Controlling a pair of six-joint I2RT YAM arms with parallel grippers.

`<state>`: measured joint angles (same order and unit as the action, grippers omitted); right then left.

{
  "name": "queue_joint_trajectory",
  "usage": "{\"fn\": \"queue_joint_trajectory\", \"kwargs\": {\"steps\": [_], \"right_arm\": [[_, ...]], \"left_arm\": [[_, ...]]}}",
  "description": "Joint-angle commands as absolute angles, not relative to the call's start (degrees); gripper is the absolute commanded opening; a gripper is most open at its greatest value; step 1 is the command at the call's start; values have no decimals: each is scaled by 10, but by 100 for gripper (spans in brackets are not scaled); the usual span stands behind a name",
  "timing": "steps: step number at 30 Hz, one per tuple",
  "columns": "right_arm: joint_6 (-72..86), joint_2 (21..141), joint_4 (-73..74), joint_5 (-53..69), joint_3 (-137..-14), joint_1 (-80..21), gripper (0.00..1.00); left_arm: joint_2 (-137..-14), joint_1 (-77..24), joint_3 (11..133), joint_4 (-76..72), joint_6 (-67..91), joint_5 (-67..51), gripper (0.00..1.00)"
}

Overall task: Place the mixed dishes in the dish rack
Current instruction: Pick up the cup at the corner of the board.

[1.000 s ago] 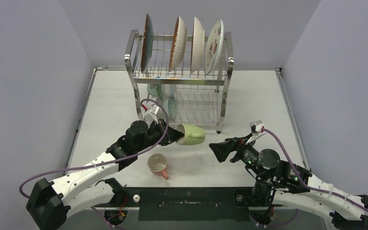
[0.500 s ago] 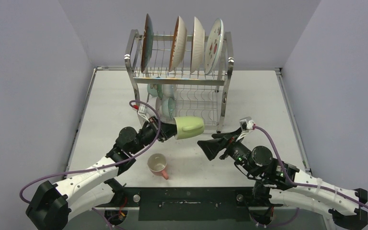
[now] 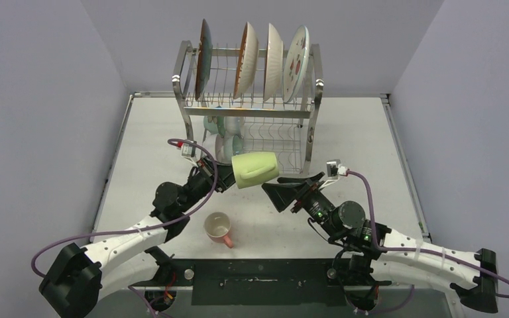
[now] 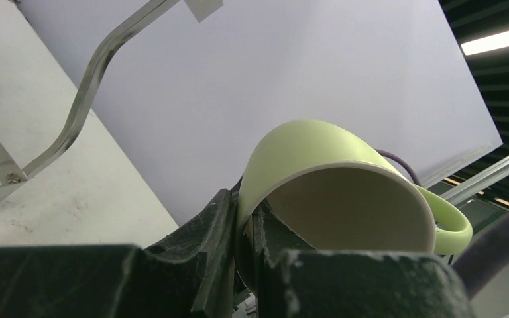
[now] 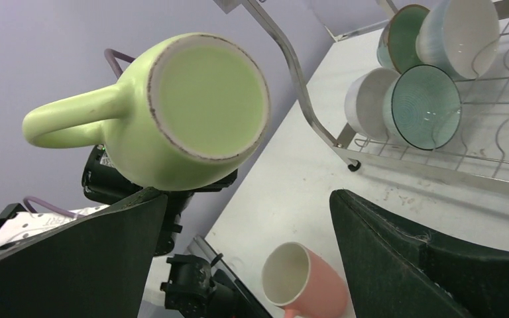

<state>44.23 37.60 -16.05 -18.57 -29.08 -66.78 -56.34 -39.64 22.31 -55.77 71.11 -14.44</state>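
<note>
A green mug [image 3: 255, 169] hangs in the air in front of the dish rack [image 3: 187, 112], its base towards the right arm. My left gripper [image 3: 230, 177] is shut on its rim, one finger inside and one outside [image 4: 245, 212]. In the left wrist view the green mug [image 4: 318, 159] shows its cream inside. My right gripper [image 3: 275, 189] stands open just right of the mug and does not touch it. In the right wrist view the green mug [image 5: 192, 112] sits above the wide-open right gripper [image 5: 248, 195]. A pink mug [image 3: 219, 228] lies on the table near the front.
Several plates [image 3: 273, 61] stand in the rack's top tier. Small mint-green and white bowls [image 3: 224, 126] fill the left of the lower tier, and these bowls [image 5: 424, 106] show again in the right wrist view. The pink mug [image 5: 305, 281] lies below the open jaws. Grey walls surround the table.
My left gripper has lifted the green mug almost straight up. My right arm has swung left and forward, its open jaws closing in on the mug's base.
</note>
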Motion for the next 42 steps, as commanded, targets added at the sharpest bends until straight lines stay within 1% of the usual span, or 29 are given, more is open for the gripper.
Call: {"fn": "queue_joint_trajectory", "kwargs": {"steps": [1, 6, 13, 17, 25, 34, 42], "right_arm": [[465, 412, -329, -170, -283, -667, 100], [467, 461, -436, -128, -289, -667, 100], [463, 502, -513, -115, -299, -668, 100], [460, 516, -557, -118, -297, -668, 97], [461, 556, -601, -104, -319, -669, 94], [465, 584, -651, -111, -320, -672, 83], [471, 617, -679, -115, -337, -674, 80]], "left_arm": [[-561, -394, 225, -702, 741, -150, 0], [-563, -394, 222, -724, 753, -152, 0], [-570, -394, 222, -754, 767, -159, 0], [-577, -393, 217, -771, 773, -159, 0], [-601, -394, 216, -815, 788, -164, 0], [-604, -394, 221, -817, 792, -171, 0], [-616, -395, 225, -831, 794, -180, 0]]}}
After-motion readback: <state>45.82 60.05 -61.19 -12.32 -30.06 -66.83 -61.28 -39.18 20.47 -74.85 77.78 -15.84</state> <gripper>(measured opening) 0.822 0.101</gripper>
